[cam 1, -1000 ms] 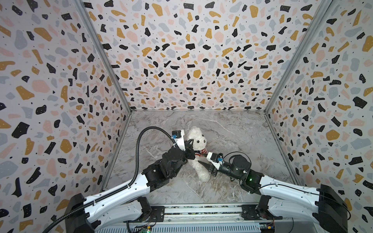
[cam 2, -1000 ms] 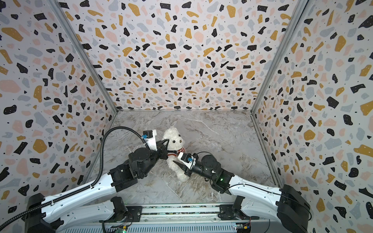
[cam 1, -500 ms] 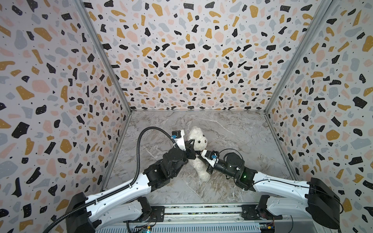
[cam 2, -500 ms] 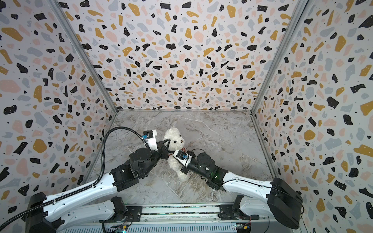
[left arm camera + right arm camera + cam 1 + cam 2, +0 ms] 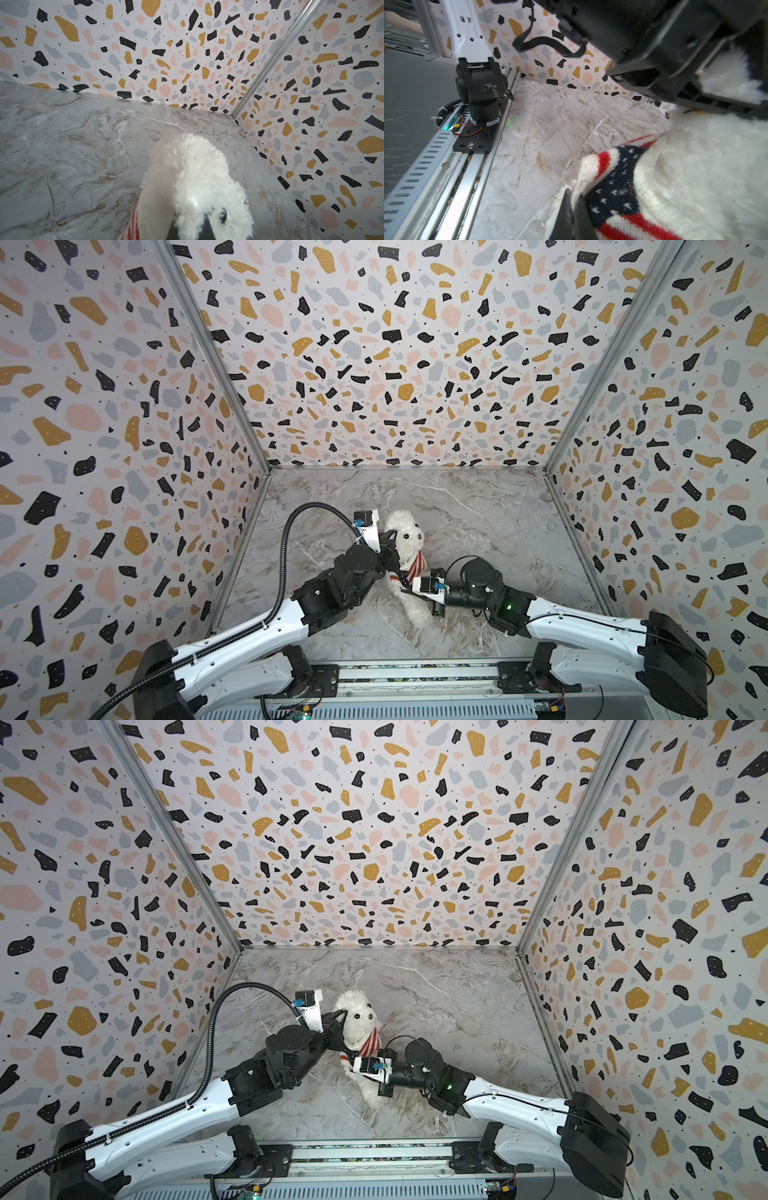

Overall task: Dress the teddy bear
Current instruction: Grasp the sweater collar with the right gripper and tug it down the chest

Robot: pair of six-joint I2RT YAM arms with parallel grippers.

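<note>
Teddy bear [image 5: 405, 533]: upright, held up above the marble desk [image 5: 478, 522], left of the middle, between the two arms, face toward the camera in both top views.
Sweater [image 5: 415, 568]: knitted, red and white stripes and a navy part, around the bear's neck and chest.
Left hand [image 5: 392, 562]: closed narrow at the bear's neck; what it pinches I cannot tell.
Right hand [image 5: 572, 214]: closed, pinching the sweater's white edge.
</note>
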